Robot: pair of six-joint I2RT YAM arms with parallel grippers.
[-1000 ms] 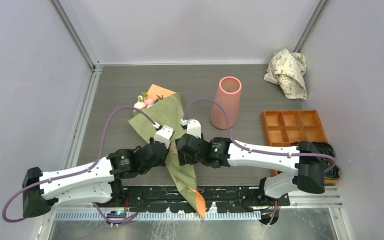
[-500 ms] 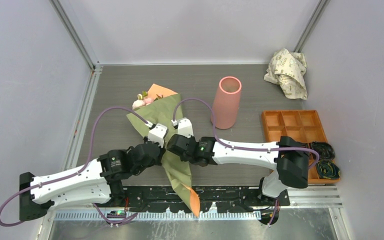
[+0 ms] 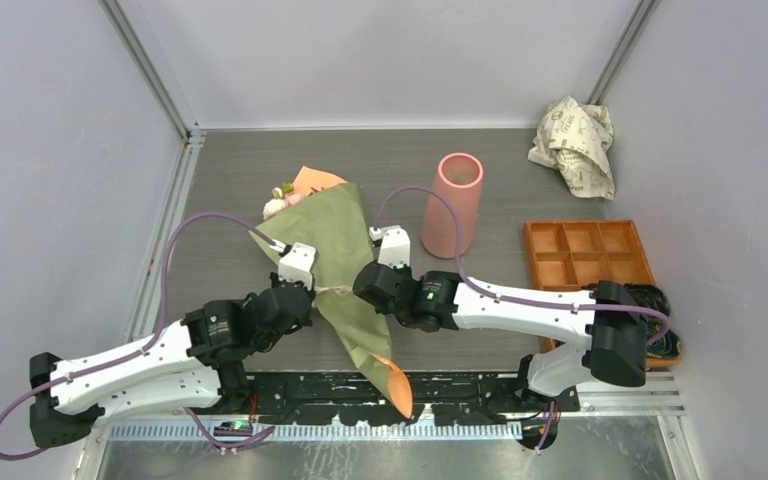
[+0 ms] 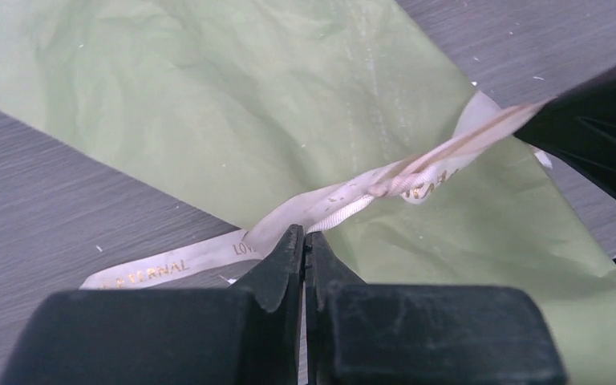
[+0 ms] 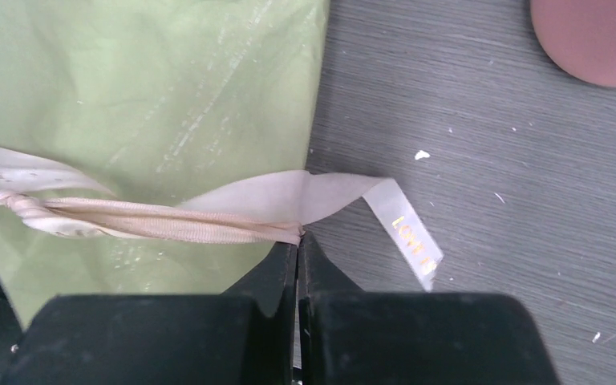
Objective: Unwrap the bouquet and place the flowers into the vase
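The bouquet, an olive-green paper cone with an orange tip, lies slantwise between my two arms. Pink flowers peek out of its wide far end. A beige ribbon with a knot crosses its middle. My left gripper is shut on one ribbon end at the cone's left edge. My right gripper is shut on the twisted other end at the cone's right edge. The ribbon runs taut between them. The pink vase stands upright behind the right gripper.
Crumpled cream printed paper lies in the far right corner. An orange compartment tray sits at the right, with dark rolled items in it. Cage walls and rails close in the table on three sides.
The right gripper has closed on the ribbon. The left gripper has pulled leftward and the right one rightward, drawing the ribbon taut. The bouquet has shifted slightly.
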